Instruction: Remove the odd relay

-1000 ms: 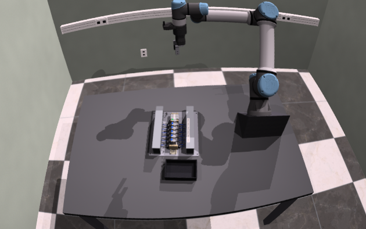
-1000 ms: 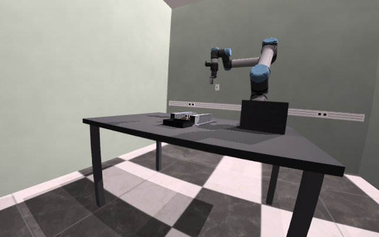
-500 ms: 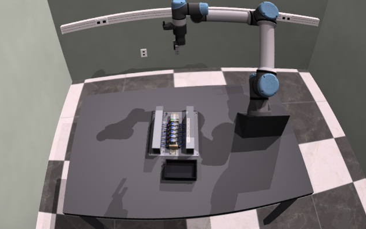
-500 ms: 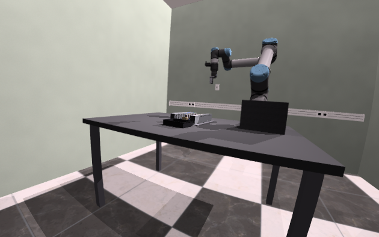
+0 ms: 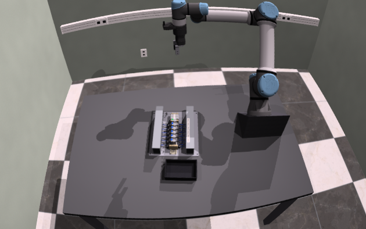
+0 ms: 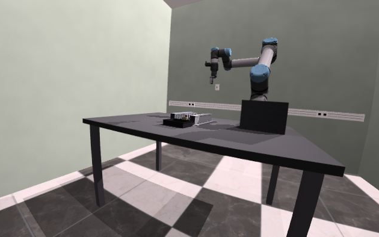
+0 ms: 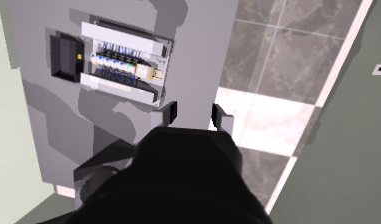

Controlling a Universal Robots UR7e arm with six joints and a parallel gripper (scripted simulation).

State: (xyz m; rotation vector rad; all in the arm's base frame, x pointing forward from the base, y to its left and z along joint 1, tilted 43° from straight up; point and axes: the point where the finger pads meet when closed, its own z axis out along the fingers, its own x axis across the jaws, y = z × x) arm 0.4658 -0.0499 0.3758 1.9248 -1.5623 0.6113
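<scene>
The relay panel [image 5: 181, 154] [image 6: 202, 119] [image 7: 167, 56] lies flat on the table, with a row of relays between two grey ducts. The relay with the green button [image 5: 172, 119] [image 7: 129, 65] sits in the row, at the end away from the tray. The other relay buttons are blue. The black parts tray [image 5: 180, 178] [image 6: 174, 123] [image 7: 55, 57] is just beyond the panel's other end and looks empty; a small yellow mark shows at its panel-side edge in the wrist view. My gripper [image 5: 176, 53] [image 6: 211, 82] [image 7: 194, 109] is open and empty, high above and behind the panel.
Wires run on both sides of the relay row, between it and the raised ducts [image 5: 157, 128] [image 5: 190, 128]. A tan block [image 5: 173, 147] closes the row's tray end. The arm stands on a black base block [image 5: 261, 125] [image 6: 264, 117] at the table's right.
</scene>
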